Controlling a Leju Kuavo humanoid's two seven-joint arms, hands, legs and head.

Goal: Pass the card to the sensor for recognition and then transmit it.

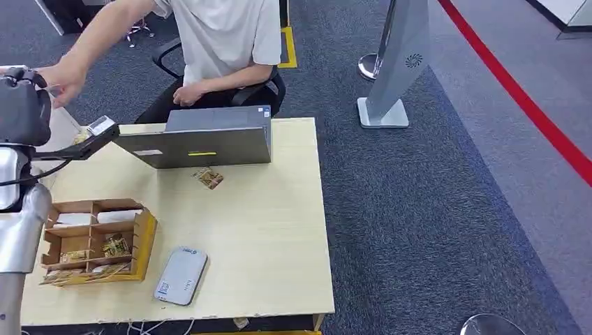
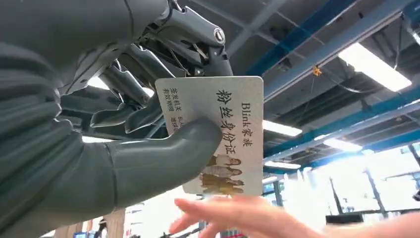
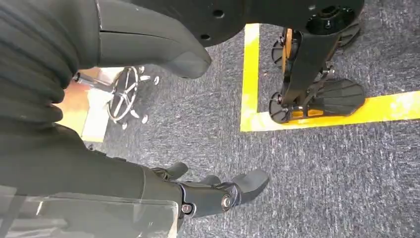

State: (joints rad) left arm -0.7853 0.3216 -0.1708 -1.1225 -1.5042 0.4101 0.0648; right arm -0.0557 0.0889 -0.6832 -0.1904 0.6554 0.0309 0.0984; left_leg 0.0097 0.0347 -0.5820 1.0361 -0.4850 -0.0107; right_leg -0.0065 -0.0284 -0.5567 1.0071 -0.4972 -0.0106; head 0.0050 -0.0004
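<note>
Grey carpet with a red line is running around a light wooden counter (image 1: 279, 230), which is carrying a grey box-like unit (image 1: 202, 139), a flat grey sensor pad (image 1: 181, 276), a cardboard organizer (image 1: 94, 241) with sorted cards and one loose card (image 1: 209, 179). Left arm is reaching up at the far left of the head view; left hand (image 2: 148, 119) is pinching the card (image 2: 223, 134) between the thumb (image 2: 168, 153) and the darker fingers, printed face turned to the wrist camera, ceiling lights behind it. A seated person is stretching an arm toward it, and the person's hand (image 2: 233, 213) is sitting just beside the card's free edge, apparently not touching yet. Judging by that, the sensor step looks done and the handover step is in hand. Next move calls for holding the card steady until the person is gripping it, then spreading the fingers cleanly without dragging it. Right hand (image 3: 218, 191) is hanging low over the floor, fingers open and extended, nothing in it. Hard to make out: actual contact between person and card, since the left hand itself is mostly cut off by the frame edge in the head view; also how many fingers are backing the card behind it.
</note>
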